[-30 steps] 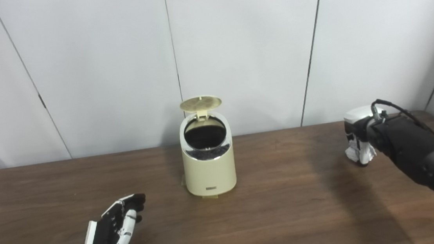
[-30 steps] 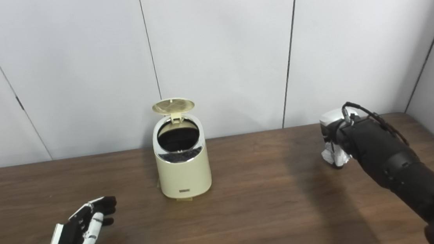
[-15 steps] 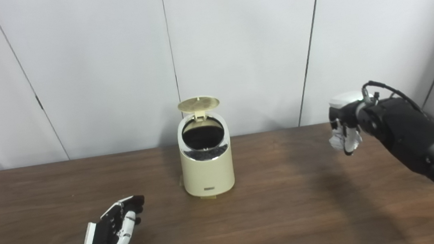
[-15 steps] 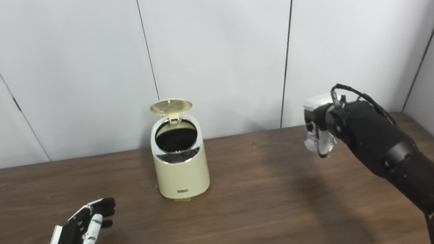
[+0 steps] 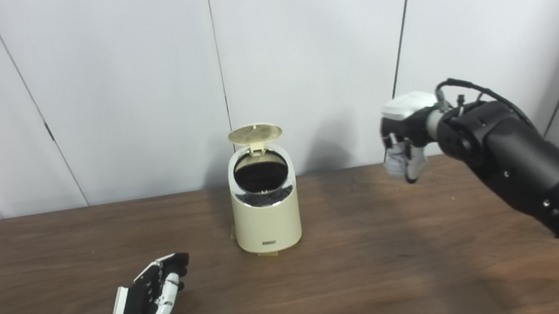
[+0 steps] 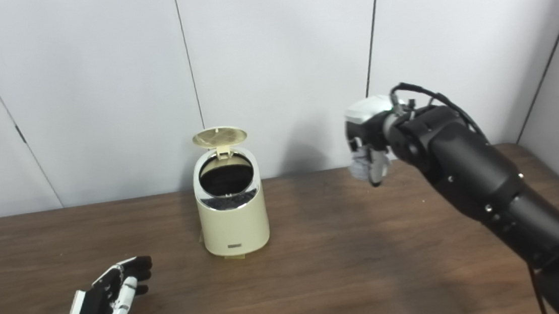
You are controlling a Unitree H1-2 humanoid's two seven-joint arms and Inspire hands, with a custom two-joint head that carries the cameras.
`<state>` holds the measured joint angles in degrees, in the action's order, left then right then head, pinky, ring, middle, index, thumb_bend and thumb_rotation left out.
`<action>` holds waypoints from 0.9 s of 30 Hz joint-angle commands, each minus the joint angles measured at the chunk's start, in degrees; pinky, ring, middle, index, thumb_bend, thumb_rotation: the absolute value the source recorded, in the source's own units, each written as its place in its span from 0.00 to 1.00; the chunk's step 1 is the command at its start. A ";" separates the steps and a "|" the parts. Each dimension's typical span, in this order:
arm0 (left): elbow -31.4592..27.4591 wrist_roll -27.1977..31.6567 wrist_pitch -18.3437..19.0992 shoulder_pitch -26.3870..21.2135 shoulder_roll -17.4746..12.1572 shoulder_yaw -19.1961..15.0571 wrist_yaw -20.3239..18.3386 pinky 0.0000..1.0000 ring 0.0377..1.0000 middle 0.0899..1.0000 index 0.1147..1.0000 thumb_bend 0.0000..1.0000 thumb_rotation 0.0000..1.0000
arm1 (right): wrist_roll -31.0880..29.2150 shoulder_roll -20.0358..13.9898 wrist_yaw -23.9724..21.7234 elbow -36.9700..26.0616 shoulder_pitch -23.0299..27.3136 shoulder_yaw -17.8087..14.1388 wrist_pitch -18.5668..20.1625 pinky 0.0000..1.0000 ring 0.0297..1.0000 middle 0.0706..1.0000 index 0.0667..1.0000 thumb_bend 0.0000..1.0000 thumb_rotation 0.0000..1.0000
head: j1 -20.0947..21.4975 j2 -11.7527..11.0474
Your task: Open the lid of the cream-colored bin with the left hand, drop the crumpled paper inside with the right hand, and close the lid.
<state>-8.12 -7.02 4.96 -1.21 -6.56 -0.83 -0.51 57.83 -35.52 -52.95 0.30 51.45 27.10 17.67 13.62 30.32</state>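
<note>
The right hand (image 5: 403, 153), closed around the paper (image 5: 395, 163), has risen from the table (image 5: 370, 270) toward the bin (image 5: 265, 206). The lid (image 5: 255, 133) stands open, so dropping comes next. The left hand (image 5: 148, 302) rests with fingers partly curled.

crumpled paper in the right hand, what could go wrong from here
1. The crumpled paper sits low in the right hand, raised well to the right of the bin; a loose hold could drop it onto the table.
2. The bin's opening is narrow and tilted forward, so a release off-centre may bounce out.
3. The lid stands upright unheld; the left hand rests away, and a knock could shut it.
</note>
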 commanded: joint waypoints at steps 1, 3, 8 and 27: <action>-0.38 -0.25 -2.64 -2.49 0.22 0.13 0.60 0.69 0.74 0.73 0.70 0.14 0.58 | 1.52 0.02 -1.37 -2.76 4.70 -1.70 1.26 0.34 0.42 0.40 0.47 0.53 0.00 | -0.11 -0.03; -0.32 -0.16 -2.52 -2.54 0.45 0.14 0.63 0.70 0.74 0.72 0.70 0.15 0.59 | 1.58 0.80 -1.98 -3.78 5.04 -1.93 0.75 0.28 0.35 0.37 0.46 0.53 0.00 | -0.27 -0.10; 0.13 -0.92 -2.57 -2.68 0.58 0.41 0.84 0.70 0.75 0.73 0.70 0.14 0.58 | 1.79 2.55 -2.16 -5.41 5.61 -2.33 0.04 0.27 0.33 0.39 0.45 0.53 0.00 | -0.53 -0.30; 1.80 -0.24 -3.11 -3.41 1.49 0.46 1.21 0.69 0.76 0.74 0.71 0.15 0.52 | 4.92 10.07 -9.07 -9.36 11.62 -2.08 -0.47 0.20 0.26 0.36 0.46 0.53 0.00 | -1.23 -1.13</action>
<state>-5.95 -7.25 4.47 -2.34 -5.24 -0.47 0.20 61.50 -25.17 -63.22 -7.41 58.85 26.34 17.60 12.48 29.18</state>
